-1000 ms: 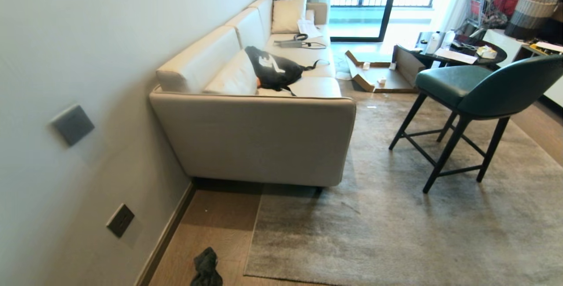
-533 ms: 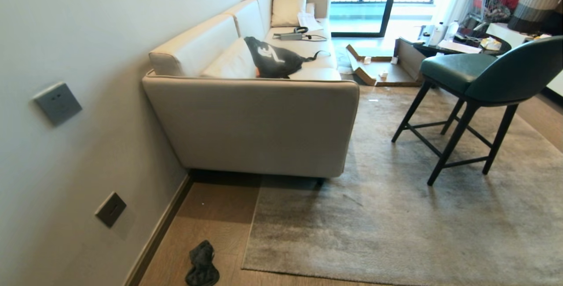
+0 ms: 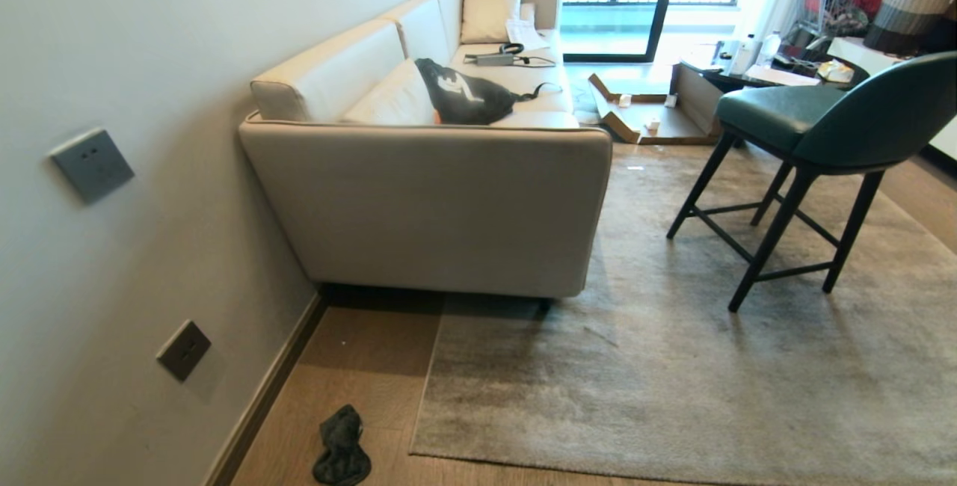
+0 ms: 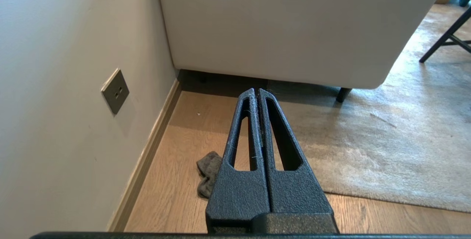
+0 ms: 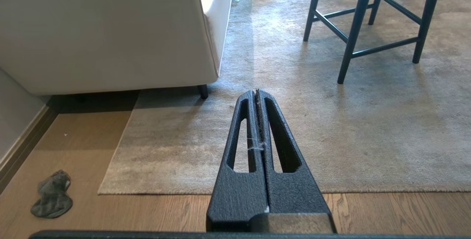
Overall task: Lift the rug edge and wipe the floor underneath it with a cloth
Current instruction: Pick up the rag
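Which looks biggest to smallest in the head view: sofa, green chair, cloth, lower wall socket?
1. Sofa
2. Green chair
3. Cloth
4. Lower wall socket, close to the cloth, so that order is unsure.

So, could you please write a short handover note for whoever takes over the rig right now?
Left hand: shut, empty, off the ground.
Right hand: shut, empty, above the rug.
Cloth: crumpled on the wood floor, between the wall and the rug, untouched.
Rug edge: flat, its corner close to the cloth; the far end runs under the sofa.
Done: nothing.
Left: pick up cloth, lift rug edge, wipe underneath.
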